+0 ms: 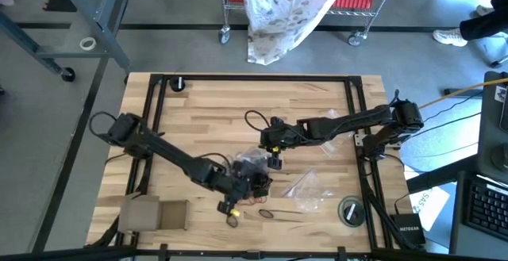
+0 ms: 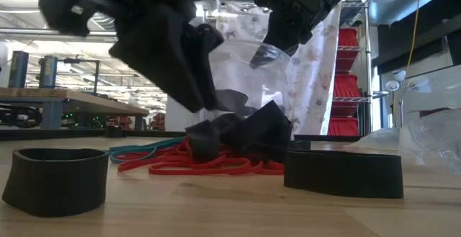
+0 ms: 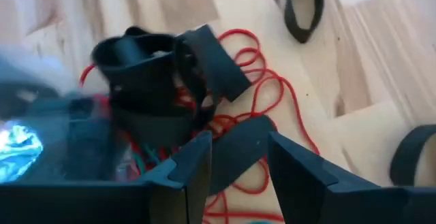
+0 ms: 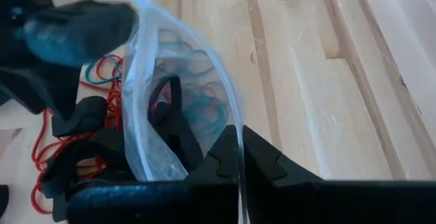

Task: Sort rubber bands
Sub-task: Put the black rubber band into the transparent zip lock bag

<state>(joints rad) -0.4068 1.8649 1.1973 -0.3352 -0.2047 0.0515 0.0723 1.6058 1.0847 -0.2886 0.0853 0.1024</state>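
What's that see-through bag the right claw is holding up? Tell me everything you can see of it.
The clear thin plastic bag looks soft and crinkled. The right claw, shut, pinches one edge and holds it up over the wooden table, so it hangs down to the pile of thin red rubber bands and wide black bands. Teal, red and black bands show through its wall. The left claw is low beside it at the pile; whether it touches the bag is unclear.

Table: light wooden butcher-block top [image 1: 198,110] with a black frame.
Clear plastic bags: one upright [image 4: 146,108], two lying on the table.
Cardboard pieces: near the table's front left corner [image 1: 155,213].
Tape roll: on the grey floor [image 1: 88,44].
Patterned cloth: draped over a wire cart [image 1: 282,7].
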